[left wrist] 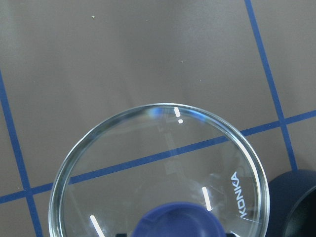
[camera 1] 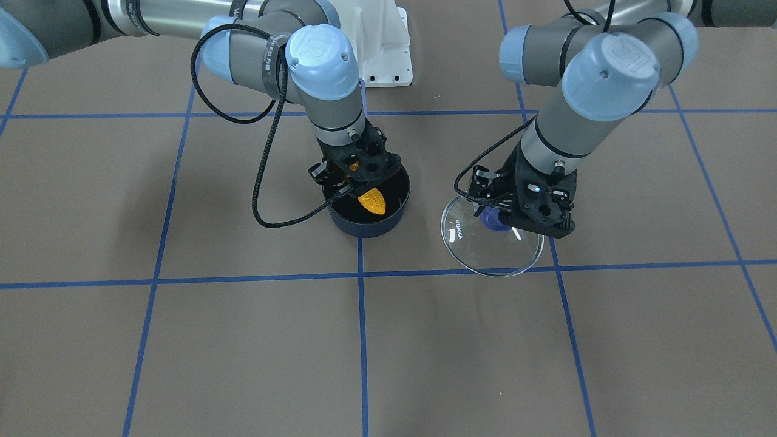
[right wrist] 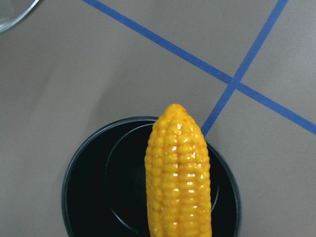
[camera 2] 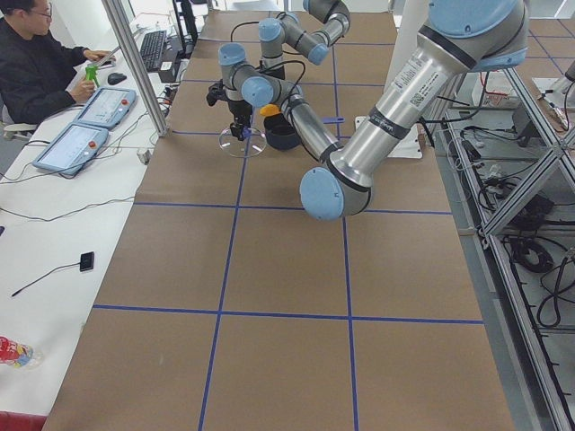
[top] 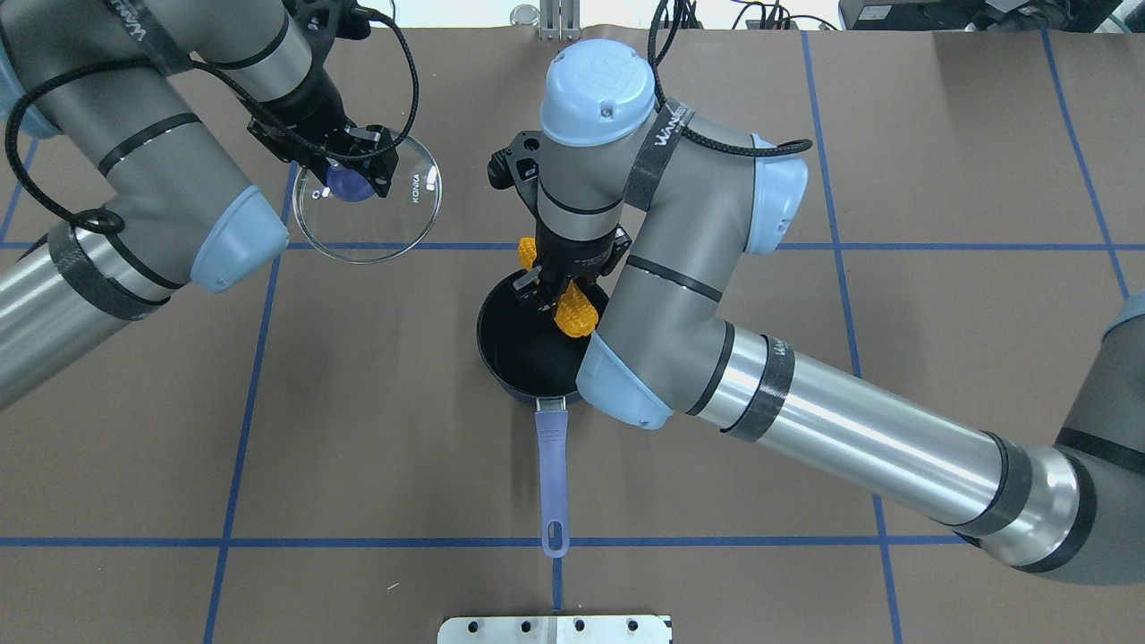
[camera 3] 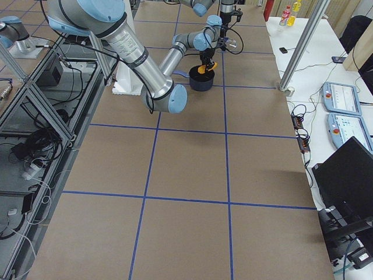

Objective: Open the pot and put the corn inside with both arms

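Note:
The dark navy pot (top: pixel 514 344) stands open in the middle of the table, its lavender handle (top: pixel 552 474) pointing toward the robot. My right gripper (top: pixel 547 291) is shut on the orange-yellow corn (top: pixel 575 315) and holds it just above the pot's black inside (right wrist: pixel 123 173); the corn (right wrist: pixel 178 173) points forward over the rim. The corn (camera 1: pixel 371 200) also shows in the front view over the pot (camera 1: pixel 367 209). My left gripper (top: pixel 351 174) is shut on the blue knob (top: pixel 344 183) of the clear glass lid (top: pixel 394 224), held off to the pot's left. The lid (camera 1: pixel 491 243) hangs tilted.
Brown table with blue tape grid lines (top: pixel 250 376). A white mount plate (camera 1: pixel 385 54) is at the robot's base and a metal plate (top: pixel 555 629) at the near edge. An operator (camera 2: pixel 40 67) sits at a side desk with control tablets (camera 2: pixel 72 148).

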### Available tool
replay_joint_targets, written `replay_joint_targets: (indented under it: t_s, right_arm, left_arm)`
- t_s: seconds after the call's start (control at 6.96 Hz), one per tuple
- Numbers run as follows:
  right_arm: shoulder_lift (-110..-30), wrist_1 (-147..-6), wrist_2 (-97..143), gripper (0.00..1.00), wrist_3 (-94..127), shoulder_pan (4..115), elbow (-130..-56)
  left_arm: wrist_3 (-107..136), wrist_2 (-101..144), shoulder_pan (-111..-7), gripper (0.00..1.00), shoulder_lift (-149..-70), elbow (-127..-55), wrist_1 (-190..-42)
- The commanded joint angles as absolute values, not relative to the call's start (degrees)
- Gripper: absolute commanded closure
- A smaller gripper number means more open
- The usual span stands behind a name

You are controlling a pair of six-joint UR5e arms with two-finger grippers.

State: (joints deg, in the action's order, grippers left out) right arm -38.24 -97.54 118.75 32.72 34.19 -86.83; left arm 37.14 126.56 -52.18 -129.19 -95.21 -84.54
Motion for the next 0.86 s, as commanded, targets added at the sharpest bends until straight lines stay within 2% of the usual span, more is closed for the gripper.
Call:
replay_joint_targets:
  t_s: [0.0, 0.14, 0.72]
  right_arm:
    - [-38.1, -97.6, 116.5, 0.16, 32.1, 32.9, -86.1]
    - [-38.0, -97.5, 116.5, 0.00, 32.0, 33.0, -86.2]
    - [-37.1, -94.8, 117.2, 0.00, 32.0, 36.2, -86.4]
  left_arm:
    - [37.1, 127.0, -52.3, 0.32, -128.8, -95.3, -84.7]
    - [36.1, 128.8, -52.8, 0.32, -127.5, -95.3, -85.2]
    - [25.2, 129.1, -56.8, 0.32, -118.6, -97.3, -85.5]
